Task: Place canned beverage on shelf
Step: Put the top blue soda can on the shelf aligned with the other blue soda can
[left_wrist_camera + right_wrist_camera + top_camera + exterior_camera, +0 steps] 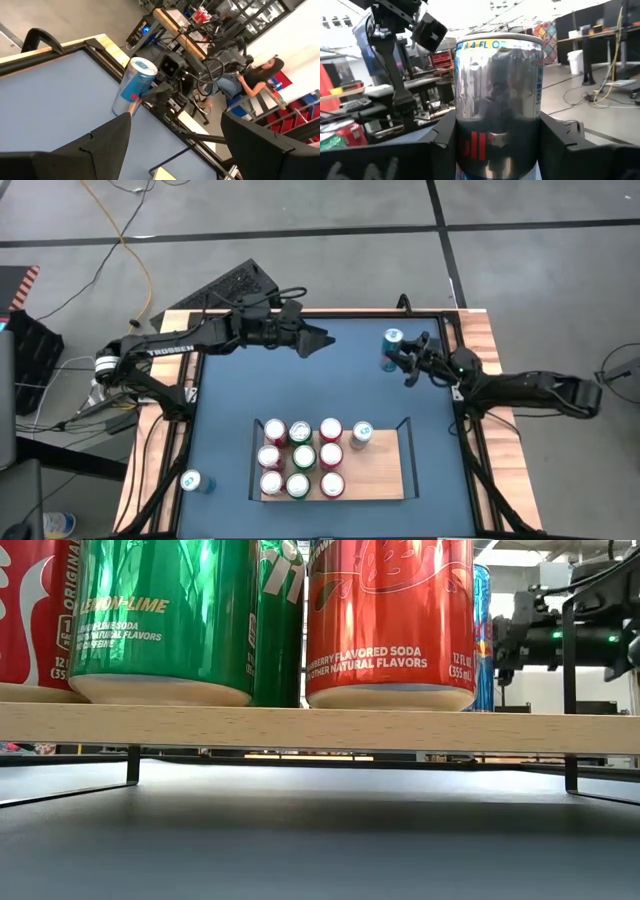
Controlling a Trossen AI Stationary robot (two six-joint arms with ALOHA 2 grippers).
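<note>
The right claw (403, 360) is closed on a slim blue-and-silver can (391, 348) at upper right of the high view, mid-carry; next it must travel down-frame to the shelf's (385, 475) bare right part.

floor: yellow cable (140, 255) — keyboard (228, 288) | room: seated person (260, 77) — red bins (295, 112)

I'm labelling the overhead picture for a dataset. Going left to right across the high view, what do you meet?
Lone can on the blue table top → open left gripper → shelf with its cans → slim blue can in the right gripper's jaws.
</note>
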